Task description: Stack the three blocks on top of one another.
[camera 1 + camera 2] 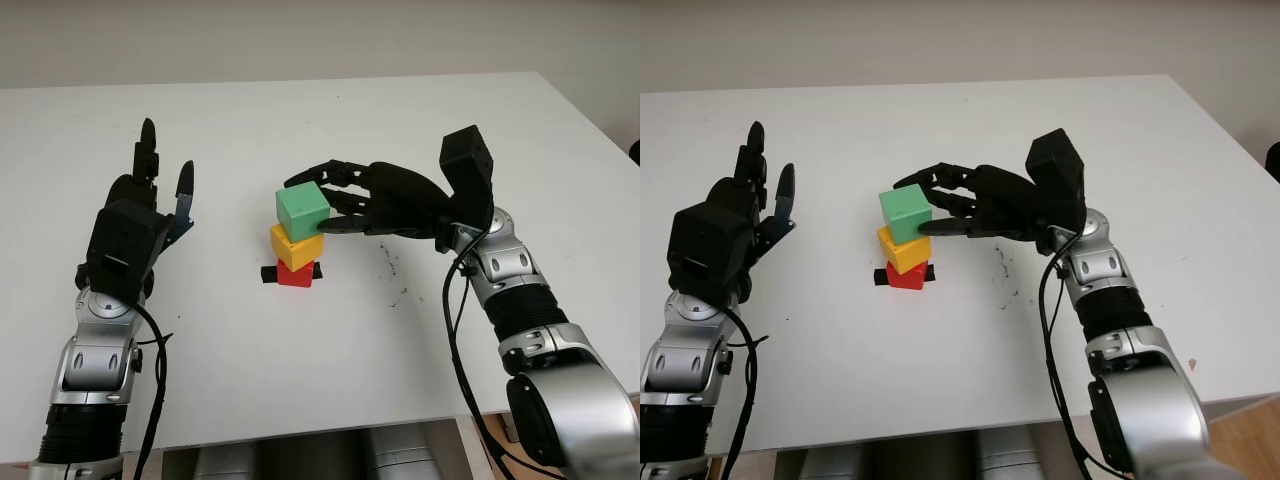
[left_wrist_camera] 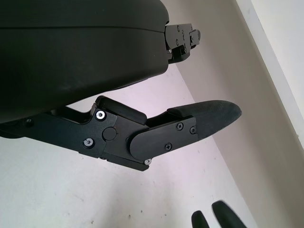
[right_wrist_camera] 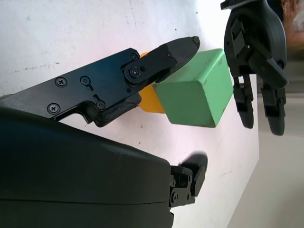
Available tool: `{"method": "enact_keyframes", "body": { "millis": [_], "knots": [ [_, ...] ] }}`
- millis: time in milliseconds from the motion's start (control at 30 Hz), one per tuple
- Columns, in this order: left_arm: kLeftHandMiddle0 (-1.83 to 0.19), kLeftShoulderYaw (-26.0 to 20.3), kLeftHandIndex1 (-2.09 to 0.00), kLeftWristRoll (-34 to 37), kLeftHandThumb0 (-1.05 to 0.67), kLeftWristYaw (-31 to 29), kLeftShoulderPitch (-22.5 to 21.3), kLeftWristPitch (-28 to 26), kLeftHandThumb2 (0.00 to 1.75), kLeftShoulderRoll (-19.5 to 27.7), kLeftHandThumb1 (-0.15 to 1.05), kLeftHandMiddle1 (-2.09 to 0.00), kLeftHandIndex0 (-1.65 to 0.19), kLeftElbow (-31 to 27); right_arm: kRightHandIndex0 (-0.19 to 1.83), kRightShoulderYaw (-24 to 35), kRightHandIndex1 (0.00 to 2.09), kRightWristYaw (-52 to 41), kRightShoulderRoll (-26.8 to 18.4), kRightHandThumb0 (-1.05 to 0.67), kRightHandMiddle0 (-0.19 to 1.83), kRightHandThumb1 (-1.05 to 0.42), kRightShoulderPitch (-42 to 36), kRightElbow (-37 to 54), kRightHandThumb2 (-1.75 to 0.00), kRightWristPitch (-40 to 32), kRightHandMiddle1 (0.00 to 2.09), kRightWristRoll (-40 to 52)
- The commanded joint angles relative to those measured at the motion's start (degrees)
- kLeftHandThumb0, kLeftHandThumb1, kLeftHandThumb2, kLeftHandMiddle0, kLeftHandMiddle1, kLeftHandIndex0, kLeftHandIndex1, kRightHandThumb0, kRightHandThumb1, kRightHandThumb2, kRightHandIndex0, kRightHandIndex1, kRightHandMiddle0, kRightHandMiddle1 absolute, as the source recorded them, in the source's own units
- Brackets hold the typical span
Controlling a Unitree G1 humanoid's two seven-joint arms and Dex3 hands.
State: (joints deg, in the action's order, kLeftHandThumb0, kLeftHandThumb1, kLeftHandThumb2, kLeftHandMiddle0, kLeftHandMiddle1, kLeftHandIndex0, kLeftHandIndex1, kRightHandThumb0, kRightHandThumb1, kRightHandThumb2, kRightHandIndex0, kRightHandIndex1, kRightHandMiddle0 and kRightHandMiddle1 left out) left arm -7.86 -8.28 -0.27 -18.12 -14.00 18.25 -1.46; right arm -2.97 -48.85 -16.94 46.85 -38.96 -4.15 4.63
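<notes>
Stack standing at worktop (image 1: 330, 370) centre: red block (image 1: 295, 276) at the bottom on a strip of black tape (image 1: 268, 273), yellow block (image 1: 297, 246) on it, green block (image 1: 302, 210) on top, twisted a little off square from the yellow.

Right hand (image 1: 345, 200) is at the green block. Thumb touches its near side; the two fingers (image 3: 256, 71) curl round the far side, seemingly just off the face in the wrist view. It is opening to let go.

Left hand (image 1: 150, 195) open, raised above the worktop well left of the stack, holding nothing.

Judgement: last step, placing the third block. Next move calls for backing away without nudging the tower.

No brands, labels or writing legible.
</notes>
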Motion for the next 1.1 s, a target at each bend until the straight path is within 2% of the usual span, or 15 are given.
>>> {"method": "enact_keyframes", "body": {
  "millis": [0,300,433,500,633,700,833,1067],
  "knots": [
    [0.14,-0.27,-0.05,-0.07,-0.77,0.06,-0.18,0.57,0.71,0.41,1.05,-0.05,0.15,-0.33,-0.19,-0.27,0.0,-0.94,-0.62,-0.71,-0.18,-0.86,-0.43,2.1,-0.05,1.15,0.04,0.45],
    [0.12,-0.51,-0.07,-0.47,-0.75,0.69,0.24,0.19,0.72,0.19,1.05,-0.06,0.12,-0.97,-0.19,2.22,0.0,-9.03,-3.98,-1.02,-0.19,-0.91,-0.4,6.35,-0.07,4.64,0.0,5.27],
    [0.12,-0.54,-0.06,-0.46,-0.75,0.57,0.35,0.59,0.72,0.33,1.05,-0.06,0.13,-0.77,-0.19,5.53,0.0,-9.18,-5.71,-1.05,-0.19,-0.96,-1.97,10.68,-0.08,2.84,0.0,9.74],
    [0.13,-0.6,-0.06,-0.25,-0.76,0.31,0.3,0.62,0.72,0.4,1.05,-0.05,0.14,-0.58,-0.19,7.3,0.0,-6.97,-5.59,-1.05,-0.19,-1.01,-3.55,13.65,-0.12,0.81,0.0,11.78],
    [0.13,-0.6,-0.05,-0.02,-0.78,0.1,-0.16,0.84,0.72,0.44,1.05,-0.05,0.14,0.25,-0.19,9.48,0.0,2.56,-3.43,-1.02,-0.19,-1.05,-6.99,19.1,-0.61,-2.4,0.0,12.65],
    [0.13,-0.46,-0.05,0.04,-0.77,-0.01,-0.38,1.06,0.72,0.52,1.05,-0.05,0.15,0.57,-0.19,9.93,0.0,8.62,-1.98,-0.98,-0.19,-1.05,-8.32,21.24,-0.72,-4.6,0.0,12.11],
    [0.14,-0.42,-0.05,0.14,-0.77,-0.03,-0.45,1.08,0.72,0.57,1.05,-0.05,0.15,0.58,-0.19,9.91,0.0,15.1,-0.17,-0.91,-0.19,-1.05,-9.56,22.45,-0.79,-5.6,0.0,11.69],
    [0.13,-0.39,-0.06,-0.23,-0.78,0.25,-0.31,0.89,0.73,0.57,1.05,-0.05,0.14,0.38,-0.19,8.54,0.0,23.04,2.2,-0.85,-0.19,-1.05,-10.51,20.57,-0.81,-5.3,0.0,8.2]
  ]
}}
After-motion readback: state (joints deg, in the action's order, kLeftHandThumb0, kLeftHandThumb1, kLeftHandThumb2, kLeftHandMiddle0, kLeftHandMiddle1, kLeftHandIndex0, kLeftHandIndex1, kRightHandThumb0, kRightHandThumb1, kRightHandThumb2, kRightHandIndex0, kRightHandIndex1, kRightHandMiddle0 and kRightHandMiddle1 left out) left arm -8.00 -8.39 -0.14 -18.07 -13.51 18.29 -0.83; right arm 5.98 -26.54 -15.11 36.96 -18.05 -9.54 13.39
